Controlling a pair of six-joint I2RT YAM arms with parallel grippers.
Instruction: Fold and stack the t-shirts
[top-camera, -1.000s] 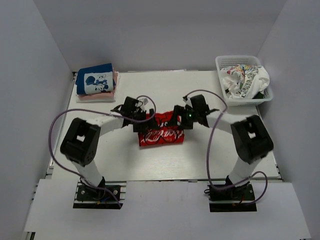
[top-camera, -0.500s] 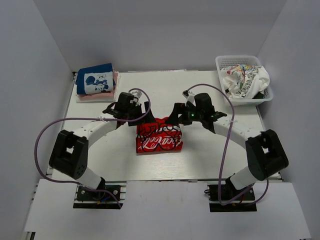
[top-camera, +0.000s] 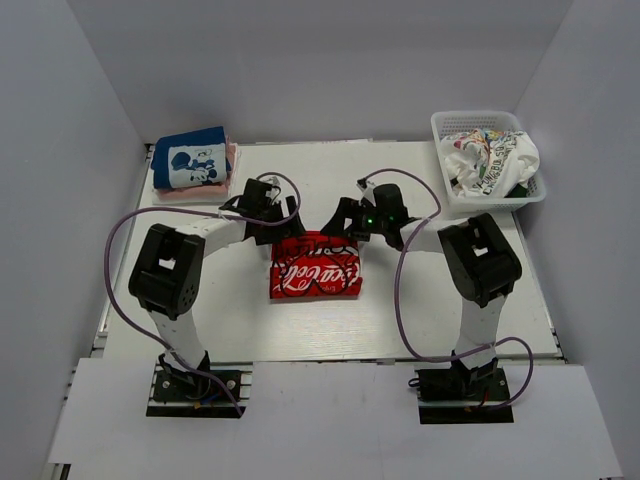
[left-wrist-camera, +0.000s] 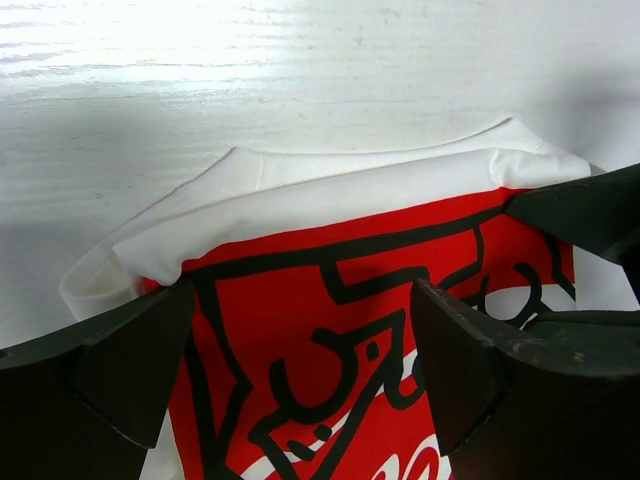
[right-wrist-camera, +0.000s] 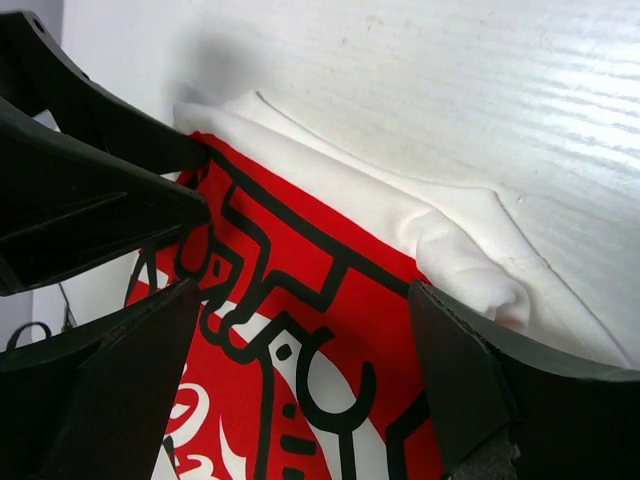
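Retreating to red t-shirt (top-camera: 316, 275) far edge, left hand (top-camera: 280, 226) & right hand (top-camera: 346, 224) wide open (empty).

White table (top-camera: 330, 168), red shirt (top-camera: 315, 273), shirt stack (top-camera: 192, 166), basket (top-camera: 476, 117)

Three folded t-shirts lie on the one surface (top-camera: 420, 310): a single red-printed shirt (top-camera: 316, 275) at centre, and a stack of two at the far left, a blue shirt (top-camera: 190, 163) over a pink shirt (top-camera: 232, 158). One mesh basket (top-camera: 470, 115) holds a heap of shirts (top-camera: 490, 160) too tangled to count. There are two arms, the left arm (top-camera: 170, 280) and the right arm (top-camera: 480, 265).
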